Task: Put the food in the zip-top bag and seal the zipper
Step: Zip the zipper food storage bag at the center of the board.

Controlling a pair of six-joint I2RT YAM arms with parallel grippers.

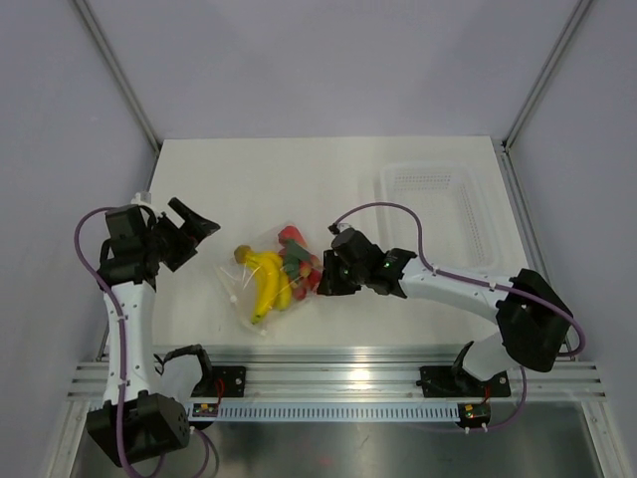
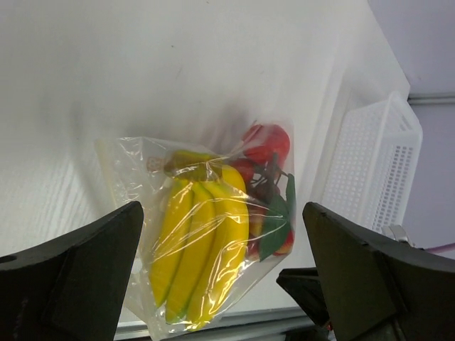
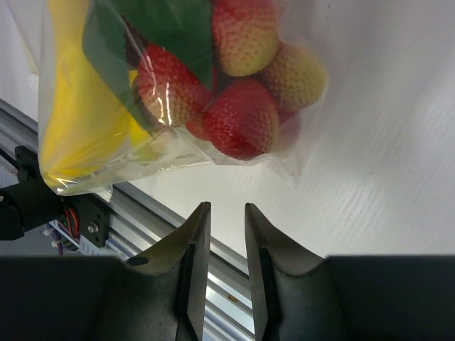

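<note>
While the zip-top bag (image 1: 261,289) lies on the white table (image 1: 249,179) near its front edge, it holds both pieces of food. The yellow bananas (image 1: 267,282) fill the left side of the bag, their brown stem pointing away from the rail. The red strawberries (image 1: 299,261) with green leaves are packed against them on the right. The film is creased and glossy over the fruit, and I cannot tell whether the zipper is pressed closed. The right gripper (image 3: 225,213) sits just beside the bag's strawberry end, its fingers all but closed with only a thin slit between them and nothing in it. The left gripper (image 1: 199,237) hangs to the bag's left, spread wide and holding nothing. A white perforated tray (image 1: 438,204) stands well apart at the far right
</note>
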